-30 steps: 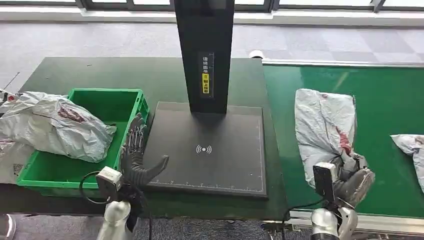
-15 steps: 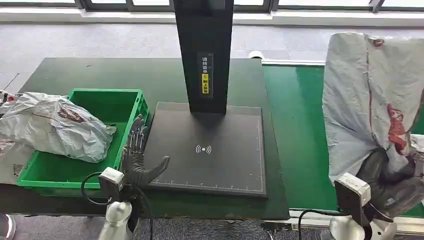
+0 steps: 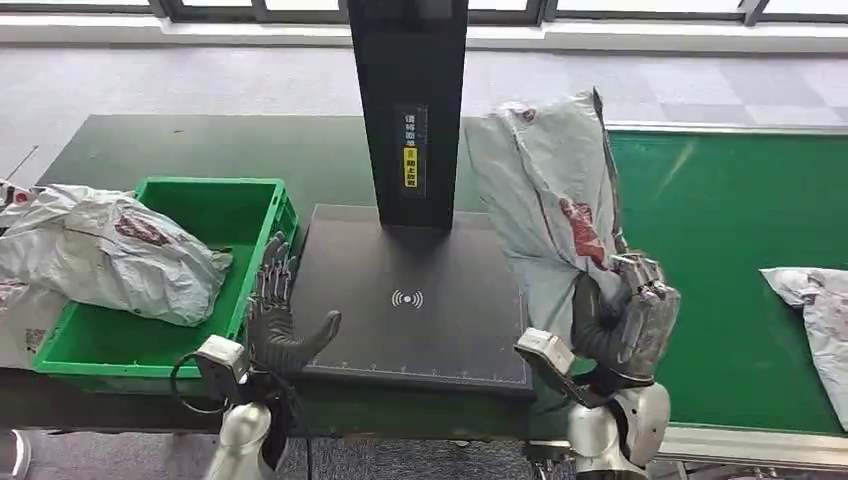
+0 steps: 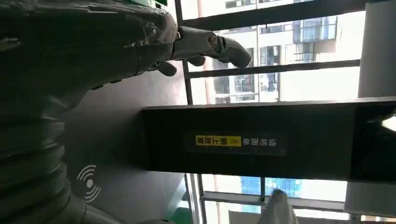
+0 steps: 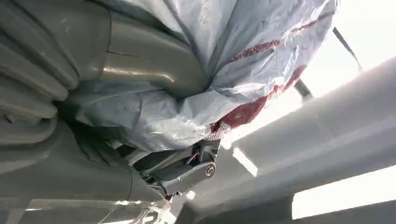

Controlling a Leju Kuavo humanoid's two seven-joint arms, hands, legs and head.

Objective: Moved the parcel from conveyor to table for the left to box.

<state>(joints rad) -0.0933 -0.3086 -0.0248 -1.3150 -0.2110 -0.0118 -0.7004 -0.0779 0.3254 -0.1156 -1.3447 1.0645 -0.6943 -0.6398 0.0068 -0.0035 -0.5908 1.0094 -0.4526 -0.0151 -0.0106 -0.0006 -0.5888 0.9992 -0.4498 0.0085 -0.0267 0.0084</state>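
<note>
— Judging from how things lie, how far along is the job?

— Roughly the middle. Starting with the biggest pieces: the green conveyor (image 3: pixel 760 230) sits on the robot's right, and the dark surface (image 3: pixel 200 150) with the black scanner pad (image 3: pixel 420 300) and its upright post (image 3: pixel 410 100) sits in front. The parcel (image 3: pixel 545 200), a grey plastic mailer with red marking, is off the belt and in the air, hanging upright over the pad's right edge, right where surface meets conveyor.

— So the lift is done. What holds it?

— The right hand (image 3: pixel 625 325) grips its lower end; the right wrist view shows the thumb and fingers (image 5: pixel 140 65) wrapped into the crumpled plastic (image 5: pixel 233 60).

— And what remains?

— The parcel has not yet been set down, so lowering and release are left, and then the boxing. The green crate (image 3: pixel 200 205) on the left already carries another grey mailer (image 3: pixel 110 250) draped over its rim.

— Is the left hand ready?

— The left hand (image 3: pixel 280 315) rests near the pad's left edge beside the crate, fingers spread, holding nothing. One more mailer (image 3: pixel 815 310) lies on the belt, well apart from the rest.
</note>
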